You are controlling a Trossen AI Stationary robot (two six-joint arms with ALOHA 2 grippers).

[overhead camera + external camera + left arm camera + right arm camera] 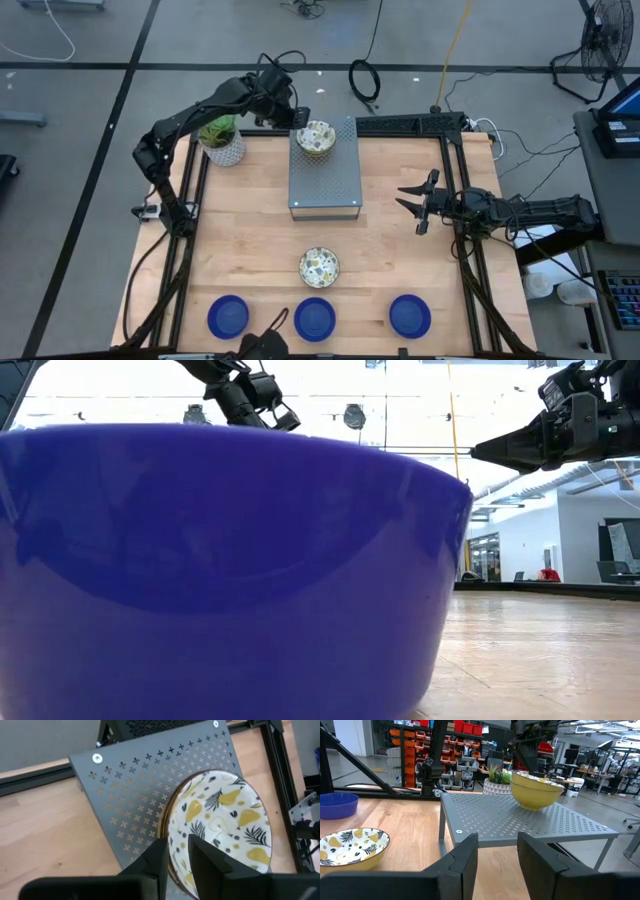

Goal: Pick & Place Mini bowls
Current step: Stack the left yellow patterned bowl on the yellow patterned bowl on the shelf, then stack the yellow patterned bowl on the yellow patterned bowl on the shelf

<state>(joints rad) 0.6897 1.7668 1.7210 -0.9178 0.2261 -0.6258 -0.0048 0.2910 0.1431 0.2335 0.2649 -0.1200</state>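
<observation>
Bowl (316,138) sits on the grey shelf (325,180), rim between the left gripper's (177,851) part-open fingers; right gripper (411,202) waits open.

Two dark jointed arms (190,115), black cables along links, matte black jaws.

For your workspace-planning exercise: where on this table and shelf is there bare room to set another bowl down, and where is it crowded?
Free: the shelf's near half, in front of the patterned bowl at the left gripper; bare wood on both sides of the table bowl. The right gripper hangs open over the right side. Crowded: the blue bowls along the near edge, and the plant corner.
</observation>
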